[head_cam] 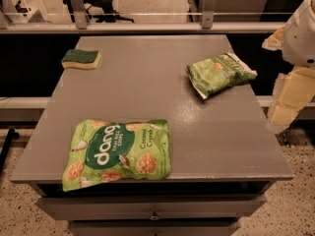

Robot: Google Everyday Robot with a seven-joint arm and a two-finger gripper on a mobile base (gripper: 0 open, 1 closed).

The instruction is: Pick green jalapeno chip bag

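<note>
The green jalapeno chip bag [220, 73] is a small, puffy, darker green bag with white end seams. It lies on the grey table [147, 87] at the far right, near the right edge. My gripper [286, 102] shows as pale cream parts under the white arm [301, 33] at the right edge of the view. It hangs beyond the table's right side, to the right of the bag and apart from it. It holds nothing that I can see.
A larger flat bright-green "dang" bag [118, 153] lies at the front left, overhanging the front edge. A green-and-yellow sponge [81, 59] sits at the back left. Drawers [152, 208] run below the tabletop. A railing [147, 27] runs behind the table.
</note>
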